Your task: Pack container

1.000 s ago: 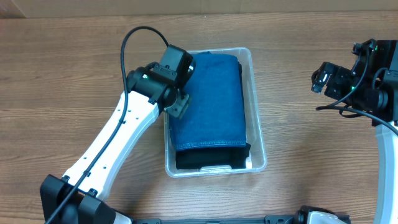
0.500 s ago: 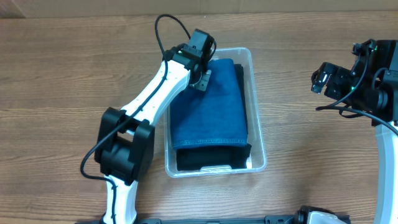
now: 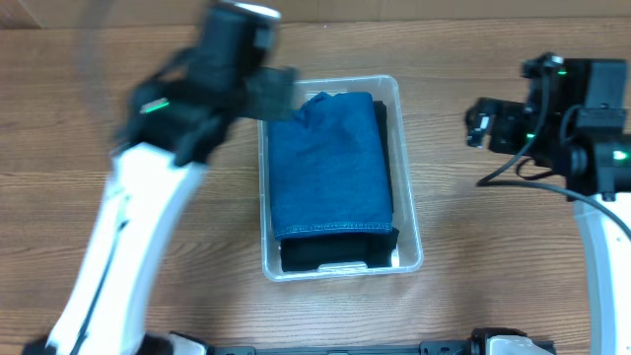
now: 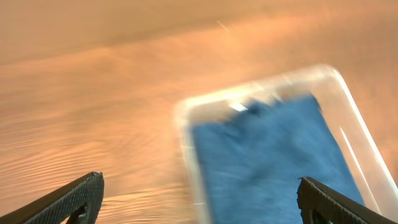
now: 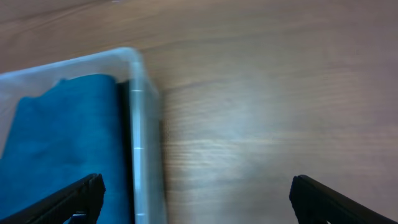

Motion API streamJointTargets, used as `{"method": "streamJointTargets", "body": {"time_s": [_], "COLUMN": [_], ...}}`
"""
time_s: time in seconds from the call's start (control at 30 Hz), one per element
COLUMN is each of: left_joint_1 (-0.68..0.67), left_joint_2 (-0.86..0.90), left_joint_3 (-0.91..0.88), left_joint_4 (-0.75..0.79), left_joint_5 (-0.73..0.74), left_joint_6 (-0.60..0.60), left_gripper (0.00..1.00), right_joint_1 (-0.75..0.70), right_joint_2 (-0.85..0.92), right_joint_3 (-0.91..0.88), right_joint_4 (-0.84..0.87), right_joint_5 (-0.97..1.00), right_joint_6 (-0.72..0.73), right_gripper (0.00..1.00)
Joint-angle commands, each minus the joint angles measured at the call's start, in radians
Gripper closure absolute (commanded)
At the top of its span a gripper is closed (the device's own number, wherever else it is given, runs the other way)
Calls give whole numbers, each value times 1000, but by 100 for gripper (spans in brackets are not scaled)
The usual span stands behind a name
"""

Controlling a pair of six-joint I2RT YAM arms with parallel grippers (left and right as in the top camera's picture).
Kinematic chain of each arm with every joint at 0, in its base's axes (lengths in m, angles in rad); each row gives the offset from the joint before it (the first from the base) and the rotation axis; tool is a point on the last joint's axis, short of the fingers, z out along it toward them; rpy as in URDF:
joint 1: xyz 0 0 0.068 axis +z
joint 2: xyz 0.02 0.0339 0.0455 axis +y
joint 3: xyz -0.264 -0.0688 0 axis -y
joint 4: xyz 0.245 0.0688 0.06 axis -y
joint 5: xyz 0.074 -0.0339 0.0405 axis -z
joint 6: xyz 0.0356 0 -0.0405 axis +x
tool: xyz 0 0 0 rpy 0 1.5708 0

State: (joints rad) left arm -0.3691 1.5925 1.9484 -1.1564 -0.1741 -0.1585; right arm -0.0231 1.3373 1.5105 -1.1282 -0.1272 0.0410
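Note:
The clear plastic container (image 3: 410,237) sits mid-table and holds a folded blue cloth (image 3: 330,168) on top of a black one (image 3: 335,248). It also shows in the left wrist view (image 4: 348,106) and the right wrist view (image 5: 142,124). My left gripper (image 3: 271,94) is blurred with motion, raised over the container's far left corner; in its wrist view (image 4: 199,202) it is open and empty. My right gripper (image 3: 478,123) hangs to the right of the container, apart from it; in its wrist view (image 5: 196,199) it is open and empty.
The wooden table (image 3: 493,296) surrounds the container. The right arm's body (image 3: 592,118) stands at the right edge. The left arm's white link (image 3: 118,247) crosses the left side.
My left arm has swung up and back off the blue cloth toward the left, now blurred. My right gripper has shifted a little left toward the container.

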Motion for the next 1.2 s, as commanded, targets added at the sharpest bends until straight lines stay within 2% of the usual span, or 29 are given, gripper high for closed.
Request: {"method": "streamJointTargets", "body": {"time_s": [0.0, 0.07, 0.13, 0.27, 0.37, 0.47, 0.53, 0.67, 0.77, 0.83, 0.9, 0.97, 1.17], "left_joint_1": [223, 367, 458, 513, 512, 512, 512, 512, 512, 512, 512, 512, 512], "left_joint_2": [-27, -14, 0, -5, -81, -273, -489, -932, -1152, -1186, -1186, -1185, -1185], "left_joint_3": [-2, -2, -2, -2, -26, -198, -423, -817, -986, -1017, -1020, -1023, -1023], "left_joint_4": [-75, -101, -99, -155, -177, -108, -33, 68, 86, 51, -63, -66, -66], "left_joint_5": [-64, -40, -38, -8, 31, 97, 151, 164, 174, 171, 171, 171, 171], "left_joint_6": [-144, -243, -242, -114, -87, -39, 4, -9, -40, -47, -47, -48, -48], "left_gripper": [0, 0, 0, 0, 0, 0, 0, 0, 0, 0, 0, 0, 0], "right_joint_1": [106, 150, 155, 155, 155, 155, 155, 155, 155, 155, 155, 155, 155], "right_joint_2": [29, 80, 126, 124, 53, -76, -217, -596, -817, -834, -831, -831, -831], "right_joint_3": [-2, -2, -2, -1, -2, -43, -139, -433, -610, -623, -623, -623, -623], "right_joint_4": [63, 101, 203, 171, 146, 131, 167, 272, 240, 144, 18, -41, -55], "right_joint_5": [-5, -7, 0, -58, -108, -99, -71, -24, 18, 18, 18, 18, 18], "right_joint_6": [-109, -120, -112, -102, -117, -116, -114, -77, -37, -37, -37, -37, -37], "right_gripper": [0, 0, 0, 0, 0, 0, 0, 0, 0, 0, 0, 0, 0]}}
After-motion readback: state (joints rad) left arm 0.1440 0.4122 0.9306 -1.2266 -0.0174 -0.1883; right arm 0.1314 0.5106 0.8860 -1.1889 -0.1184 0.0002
